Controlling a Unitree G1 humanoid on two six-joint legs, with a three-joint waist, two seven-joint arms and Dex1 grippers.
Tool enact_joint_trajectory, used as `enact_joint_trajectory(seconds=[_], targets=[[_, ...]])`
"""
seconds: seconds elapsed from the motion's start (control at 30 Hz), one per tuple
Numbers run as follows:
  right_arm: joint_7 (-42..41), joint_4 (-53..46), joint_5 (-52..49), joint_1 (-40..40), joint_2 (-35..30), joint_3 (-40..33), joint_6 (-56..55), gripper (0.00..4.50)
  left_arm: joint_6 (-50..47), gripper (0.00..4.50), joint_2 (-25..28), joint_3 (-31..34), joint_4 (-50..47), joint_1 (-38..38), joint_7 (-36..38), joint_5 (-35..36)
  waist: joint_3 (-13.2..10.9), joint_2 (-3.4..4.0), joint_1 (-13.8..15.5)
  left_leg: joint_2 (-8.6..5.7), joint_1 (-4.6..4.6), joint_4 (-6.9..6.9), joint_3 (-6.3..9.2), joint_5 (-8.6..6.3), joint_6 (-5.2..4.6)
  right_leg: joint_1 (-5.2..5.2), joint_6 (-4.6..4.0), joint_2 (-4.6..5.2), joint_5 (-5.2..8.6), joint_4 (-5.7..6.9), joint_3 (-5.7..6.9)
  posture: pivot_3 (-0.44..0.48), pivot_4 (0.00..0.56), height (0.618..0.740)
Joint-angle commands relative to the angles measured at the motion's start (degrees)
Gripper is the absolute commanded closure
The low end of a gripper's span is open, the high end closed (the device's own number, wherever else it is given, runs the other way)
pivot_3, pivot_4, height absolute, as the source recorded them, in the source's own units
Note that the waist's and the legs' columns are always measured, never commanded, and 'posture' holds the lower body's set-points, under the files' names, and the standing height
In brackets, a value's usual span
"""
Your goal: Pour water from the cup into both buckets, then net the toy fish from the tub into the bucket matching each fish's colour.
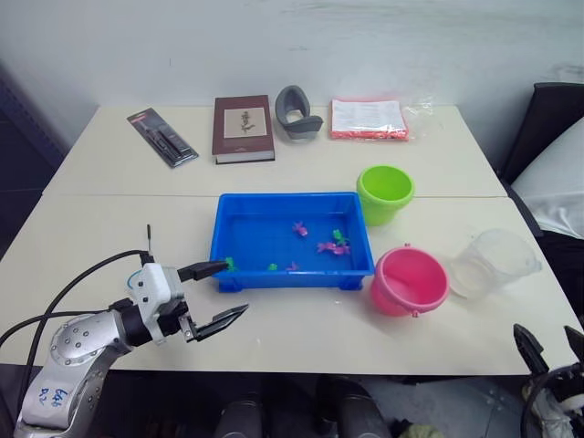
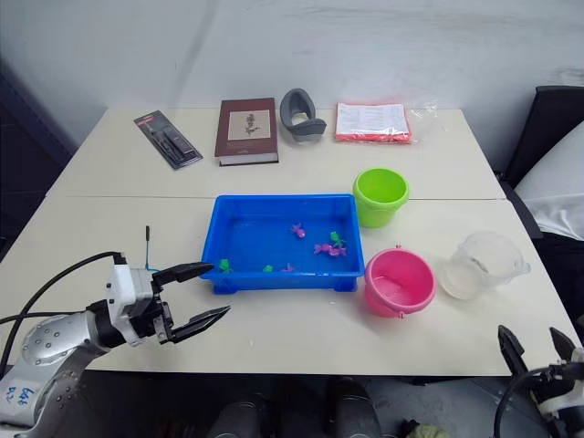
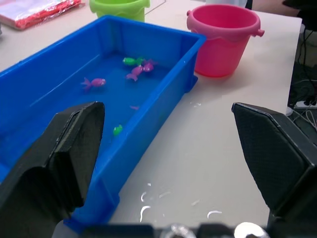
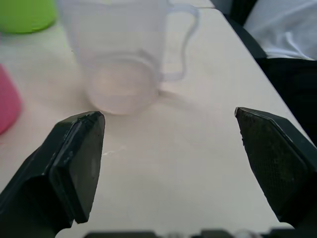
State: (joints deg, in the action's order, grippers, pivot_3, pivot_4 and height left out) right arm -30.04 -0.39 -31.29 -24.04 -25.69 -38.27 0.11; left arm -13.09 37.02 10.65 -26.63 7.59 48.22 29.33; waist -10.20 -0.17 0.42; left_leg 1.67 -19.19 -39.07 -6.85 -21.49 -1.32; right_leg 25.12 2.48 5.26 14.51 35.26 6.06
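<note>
The blue tub (image 1: 219, 233) sits mid-table with several tiny fish in it, pink fish (image 1: 327, 247) and green fish (image 1: 339, 235) among them. Right of it stand the lime green bucket (image 1: 384, 192) and the pink bucket (image 1: 409, 280). The clear cup (image 1: 493, 263) stands upright right of the pink bucket. My left gripper (image 1: 235, 287) is open and empty at the tub's near left corner. A thin dark stick (image 1: 149, 239) with a light blue bit at its near end shows behind that wrist. My right gripper (image 1: 547, 345) is open and empty, off the table's near right edge, facing the cup (image 4: 124, 64).
Along the far edge lie a black packet (image 1: 161, 137), a brown book (image 1: 243, 128), a grey curved object (image 1: 297, 114) and a red-edged plastic packet (image 1: 368, 119). A dark chair with white cloth (image 1: 552, 155) stands at the right. Water drops (image 3: 148, 198) dot the table by the tub.
</note>
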Motion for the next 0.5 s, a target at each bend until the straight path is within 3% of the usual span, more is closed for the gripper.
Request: enact_joint_trajectory(seconds=[0.03, 0.23, 0.5], targets=[[1.8, 4.2, 2.1, 3.9, -3.1, -1.1, 0.1, 0.00, -0.4, 0.06, -0.1, -0.3, -2.4, -0.9, 0.2, 1.4, 0.0, 0.04, -0.2, -0.01, 0.00, 0.00, 0.00, 0.03, 0.02, 0.02, 0.00, 0.00, 0.00, 0.02, 0.00, 0.000, 0.150, 0.740], [2.9, 16.2, 5.2, 15.6, -7.5, 0.7, 0.8, 0.00, -4.6, 0.06, 1.6, -1.6, -3.6, -3.7, 2.8, 4.7, 0.0, 0.03, -0.5, -0.02, 0.00, -0.01, -0.01, 0.18, 0.16, 0.02, -0.01, -0.05, 0.02, 0.11, 0.00, 0.000, 0.150, 0.740], [0.1, 24.9, 6.0, 23.6, -9.3, 1.7, -1.6, 0.00, -5.4, 0.06, 1.5, -1.4, -4.3, -4.2, 2.1, 4.5, 0.0, 0.05, -0.6, -0.01, 0.01, -0.01, -0.03, 0.29, 0.33, 0.03, 0.02, -0.07, 0.01, 0.15, -0.04, 0.000, 0.150, 0.740]])
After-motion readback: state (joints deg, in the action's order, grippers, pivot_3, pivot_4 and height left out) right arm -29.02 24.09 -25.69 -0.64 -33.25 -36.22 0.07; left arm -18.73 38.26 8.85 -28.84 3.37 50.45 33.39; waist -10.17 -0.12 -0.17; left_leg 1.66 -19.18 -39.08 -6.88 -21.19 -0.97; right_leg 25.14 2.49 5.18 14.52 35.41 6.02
